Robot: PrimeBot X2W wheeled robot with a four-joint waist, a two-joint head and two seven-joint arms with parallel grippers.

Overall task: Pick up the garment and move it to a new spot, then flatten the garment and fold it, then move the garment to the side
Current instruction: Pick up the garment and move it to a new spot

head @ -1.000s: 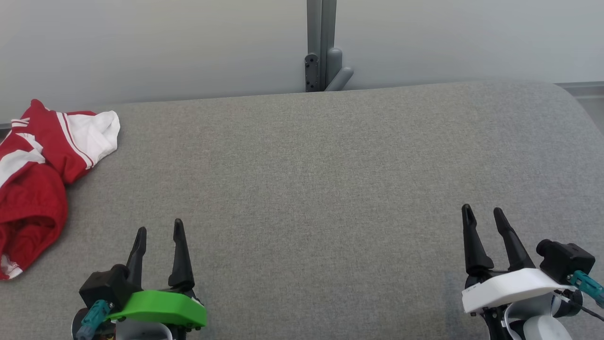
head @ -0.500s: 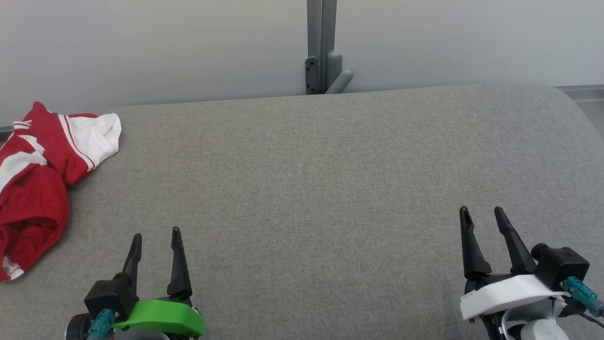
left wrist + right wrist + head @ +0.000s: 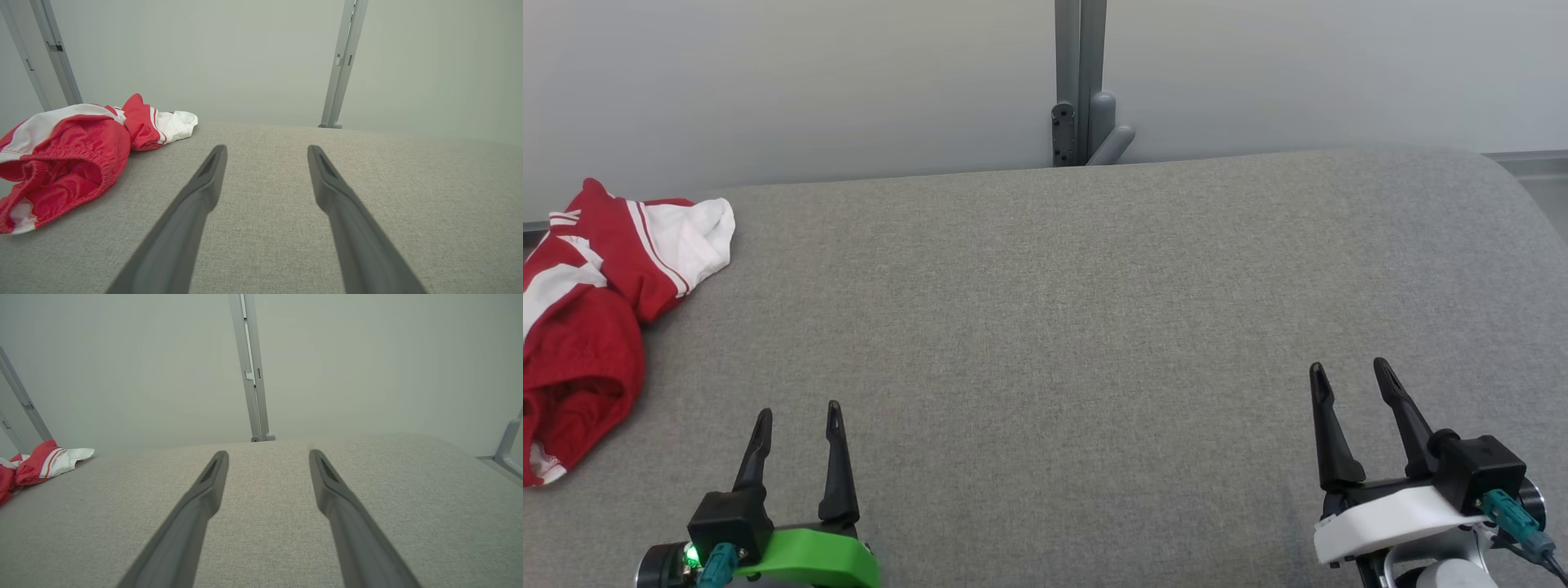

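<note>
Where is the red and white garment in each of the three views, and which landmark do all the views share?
Head view: the garment lies at the left edge, on the grey cushion.
Left wrist view: the garment is at the left, at middle height.
Right wrist view: the garment is small, at the left edge.
Shared landmark: the grey post behind the cushion.

Bright, even, diffuse light is spread throughout. A faint shadow is cast by the red-and-white garment (image 3: 580, 327) at its 4 o'clock edge. In the wrist views, dark fingers (image 3: 179, 228) are softened toward 6 o'clock, and grey posts (image 3: 342, 65) are tilted by wide-angle distortion.
</note>
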